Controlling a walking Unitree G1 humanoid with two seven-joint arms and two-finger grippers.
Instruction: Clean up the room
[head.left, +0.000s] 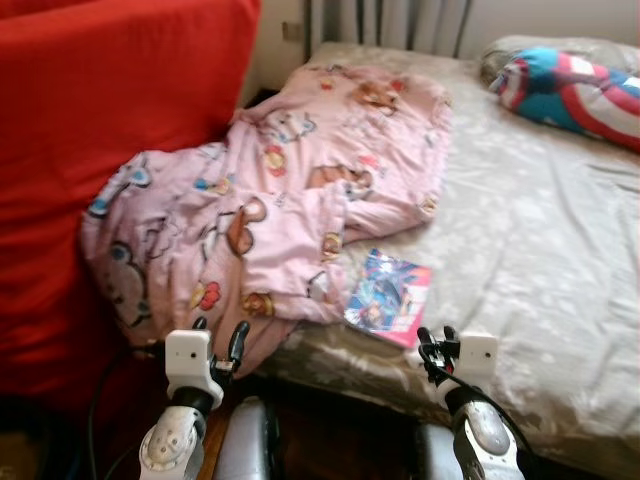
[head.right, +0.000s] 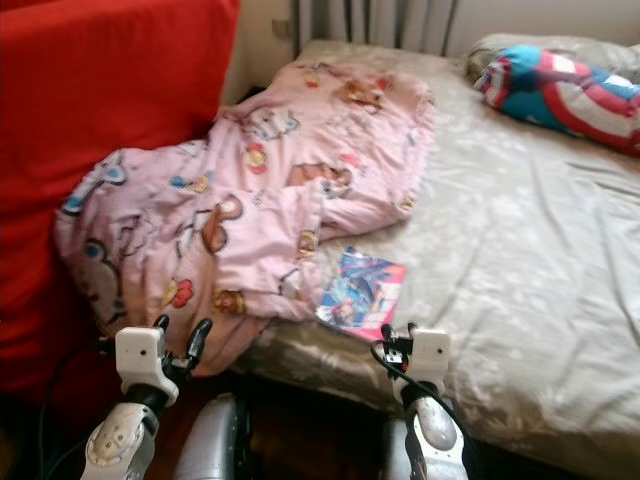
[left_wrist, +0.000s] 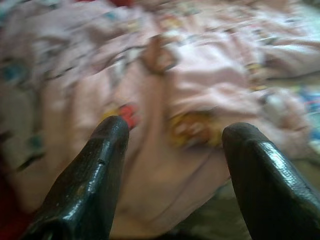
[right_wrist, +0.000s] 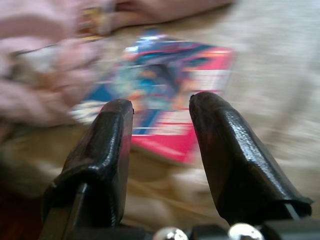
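Now I'm turning beside the bed (head.left: 560, 300): my right gripper (right_wrist: 161, 125), fingers parted and empty, aims at the book (head.left: 388, 297) near the edge; my left gripper (left_wrist: 172, 165), spread wide, faces the blanket (head.left: 260, 210). Next, keep turning.

A comic book (right_wrist: 165, 100) lies on the bed (head.left: 540, 260) just ahead of the right gripper's fingers (right_wrist: 235, 155). A cartoon-print blanket (left_wrist: 165, 85) spreads ahead of the left gripper's fingers (left_wrist: 95, 170), left of the book. A pillow (head.left: 575, 90) lies far beyond the right fingers.
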